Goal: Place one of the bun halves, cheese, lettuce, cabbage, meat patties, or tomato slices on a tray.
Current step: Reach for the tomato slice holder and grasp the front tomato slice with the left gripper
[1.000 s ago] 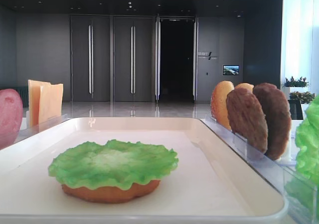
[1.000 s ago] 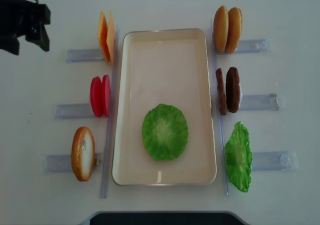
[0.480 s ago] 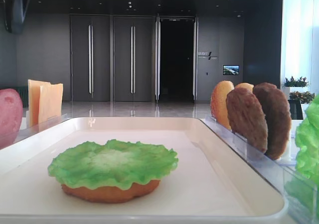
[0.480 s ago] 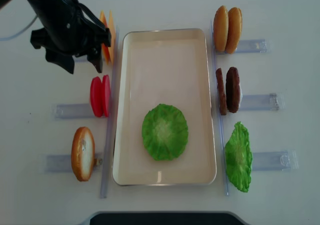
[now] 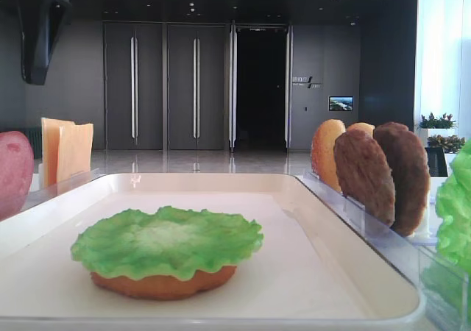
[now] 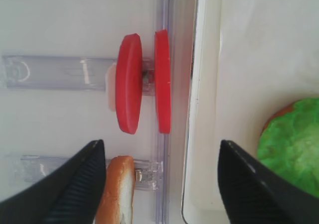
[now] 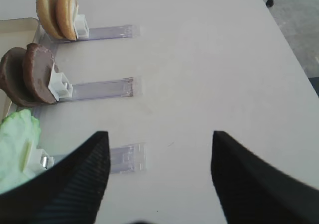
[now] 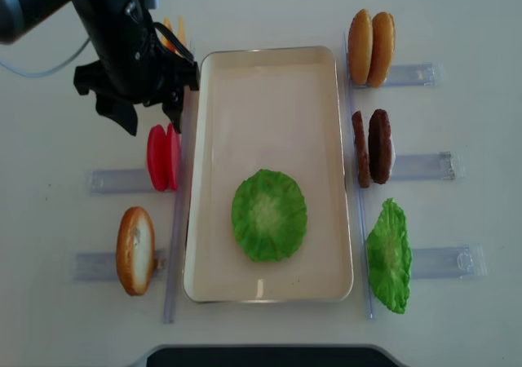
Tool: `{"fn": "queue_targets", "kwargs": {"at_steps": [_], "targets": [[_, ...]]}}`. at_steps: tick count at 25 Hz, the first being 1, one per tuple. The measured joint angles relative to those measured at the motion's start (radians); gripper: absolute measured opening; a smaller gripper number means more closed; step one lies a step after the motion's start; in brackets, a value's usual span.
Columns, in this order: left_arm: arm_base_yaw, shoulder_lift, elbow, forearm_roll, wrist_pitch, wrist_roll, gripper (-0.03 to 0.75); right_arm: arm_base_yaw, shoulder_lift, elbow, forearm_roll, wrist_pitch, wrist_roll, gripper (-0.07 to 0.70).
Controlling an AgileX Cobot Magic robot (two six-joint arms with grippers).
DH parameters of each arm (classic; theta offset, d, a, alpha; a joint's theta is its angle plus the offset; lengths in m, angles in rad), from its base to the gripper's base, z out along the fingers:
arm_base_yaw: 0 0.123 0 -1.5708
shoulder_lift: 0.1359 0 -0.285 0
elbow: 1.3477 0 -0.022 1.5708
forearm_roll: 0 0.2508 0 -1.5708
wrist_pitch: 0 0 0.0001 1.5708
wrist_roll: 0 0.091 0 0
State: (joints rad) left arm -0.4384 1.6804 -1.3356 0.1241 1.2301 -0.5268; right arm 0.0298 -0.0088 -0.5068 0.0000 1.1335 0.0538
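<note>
The cream tray holds a green lettuce leaf lying on a flat bun half. Two red tomato slices stand on edge in a clear holder left of the tray. My left gripper hovers open just above and behind them; in the left wrist view it is empty, with the tomato slices ahead. My right gripper is open and empty over bare table, right of the meat patties. Cheese is mostly hidden by the arm from above. No separate cabbage shows.
A bun half stands in the near-left holder. Right of the tray stand two bun halves, two patties and another green leaf, each in a clear holder. Clear rails run along both long sides of the tray.
My left arm has swung in from the far left corner toward the tray and now hangs over the tomato slices, still open. Nothing on the table has moved.
</note>
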Motion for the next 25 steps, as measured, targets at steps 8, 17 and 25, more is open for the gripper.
{"fn": "queue_targets", "kwargs": {"at_steps": [8,17,25], "targets": [[0.000,0.068,-0.002,-0.006,-0.027,-0.001,0.534,0.000,0.000,0.000,0.000,0.000,0.000,0.424],[0.000,0.120,-0.002,-0.020,-0.071,-0.001,0.534,0.000,0.000,0.000,0.000,0.000,0.000,0.424],[0.000,0.147,-0.002,-0.020,-0.088,-0.001,0.534,0.000,0.000,0.000,0.000,0.000,0.000,0.424]]}}
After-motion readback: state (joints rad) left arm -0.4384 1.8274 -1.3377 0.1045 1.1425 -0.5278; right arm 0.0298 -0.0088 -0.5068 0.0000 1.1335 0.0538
